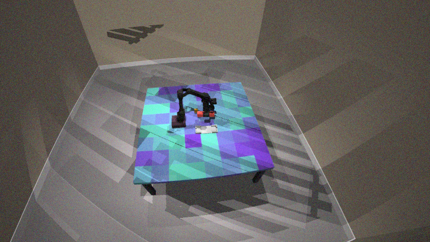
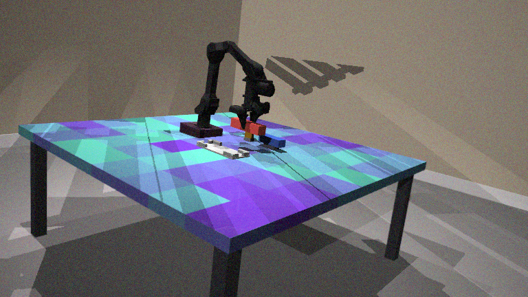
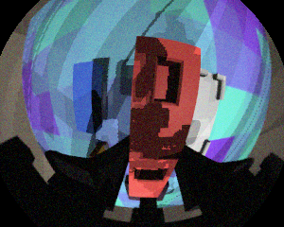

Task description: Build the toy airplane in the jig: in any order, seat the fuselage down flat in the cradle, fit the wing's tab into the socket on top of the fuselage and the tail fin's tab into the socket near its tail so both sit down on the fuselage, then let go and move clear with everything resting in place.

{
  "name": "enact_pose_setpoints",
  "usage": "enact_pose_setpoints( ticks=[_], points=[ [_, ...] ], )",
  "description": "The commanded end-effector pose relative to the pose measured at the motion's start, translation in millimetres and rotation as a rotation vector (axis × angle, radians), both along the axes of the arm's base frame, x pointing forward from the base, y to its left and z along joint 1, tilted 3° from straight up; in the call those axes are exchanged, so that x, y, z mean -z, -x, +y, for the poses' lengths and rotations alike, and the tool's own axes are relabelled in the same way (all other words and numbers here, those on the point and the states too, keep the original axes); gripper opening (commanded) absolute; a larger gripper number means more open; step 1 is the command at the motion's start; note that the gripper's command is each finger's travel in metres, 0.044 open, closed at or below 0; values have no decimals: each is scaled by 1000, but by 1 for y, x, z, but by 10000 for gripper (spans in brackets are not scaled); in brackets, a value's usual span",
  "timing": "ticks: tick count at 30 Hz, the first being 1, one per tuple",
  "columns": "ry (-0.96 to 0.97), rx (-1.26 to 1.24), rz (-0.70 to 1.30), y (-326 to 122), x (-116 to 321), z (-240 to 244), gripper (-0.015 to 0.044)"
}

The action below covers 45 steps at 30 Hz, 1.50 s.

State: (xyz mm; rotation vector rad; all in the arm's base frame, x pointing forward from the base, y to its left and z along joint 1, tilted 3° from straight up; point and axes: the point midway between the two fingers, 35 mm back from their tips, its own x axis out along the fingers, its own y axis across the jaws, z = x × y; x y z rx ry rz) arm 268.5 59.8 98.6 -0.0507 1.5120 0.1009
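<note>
The red fuselage (image 1: 211,113) (image 2: 256,128) (image 3: 189,99) is held level above the table, with its socket openings facing up in the wrist view. My gripper (image 1: 206,115) (image 2: 248,124) (image 3: 153,148) is shut on it across its narrow width. The white cradle jig (image 1: 206,129) (image 2: 229,152) (image 3: 208,104) lies empty beside and below the fuselage. The blue wing (image 2: 274,140) (image 3: 83,96) lies on the table on the other side; the arm mostly hides it in the top view. The yellow tail fin (image 1: 196,110) (image 2: 247,136) (image 3: 101,149) is on the table near the arm, partly hidden in the wrist view.
The arm's dark base (image 1: 178,121) (image 2: 201,130) stands on the patterned table (image 1: 177,169) (image 2: 249,207), left of the jig in the top view. The wing and tail fin lie on the opposite side of the fuselage from the jig. Striped shadows cross the table.
</note>
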Motion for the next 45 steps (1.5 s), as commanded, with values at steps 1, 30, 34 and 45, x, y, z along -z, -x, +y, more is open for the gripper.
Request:
enact_pose_setpoints(
  ticks=[1, 30, 34, 45],
  points=[
    [-4, -4, -8, 1, -14, 0, 0],
    [0, -15, -8, -8, -29, -38, 0],
    [1, -18, -8, -12, -23, -49, 0],
    [4, -27, -9, -19, -6, -79, 0]
  ],
)
